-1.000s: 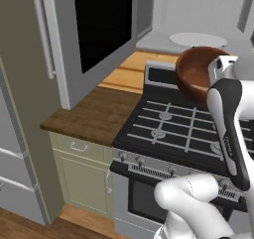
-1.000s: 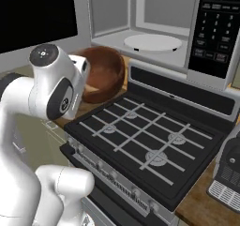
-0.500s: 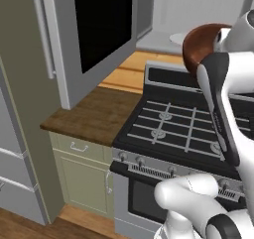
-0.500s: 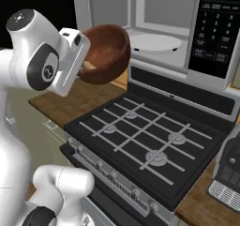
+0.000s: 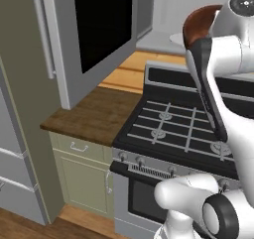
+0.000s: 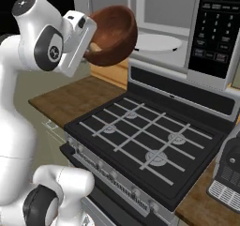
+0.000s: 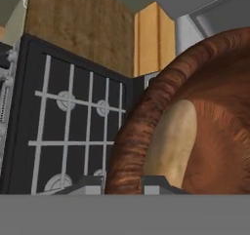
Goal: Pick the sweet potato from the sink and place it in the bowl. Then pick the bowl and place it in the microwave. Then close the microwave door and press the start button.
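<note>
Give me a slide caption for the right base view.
Hand carries the tilted bowl above the stove toward the open microwave.

bowls: one, the dark reddish-brown bowl (image 6: 112,35)
sweet potatoes: one sweet potato (image 7: 171,141), a pale shape inside the bowl
microwaves: one microwave (image 6: 197,28)
microwave doors: one microwave door (image 5: 94,34)
turntable plates: one turntable plate (image 6: 157,43)
stoves: one stove (image 6: 145,145)
burners in the right base view: four
oven handles: one oven handle (image 5: 130,172)
drawer handles: one drawer handle (image 5: 79,147)
</note>
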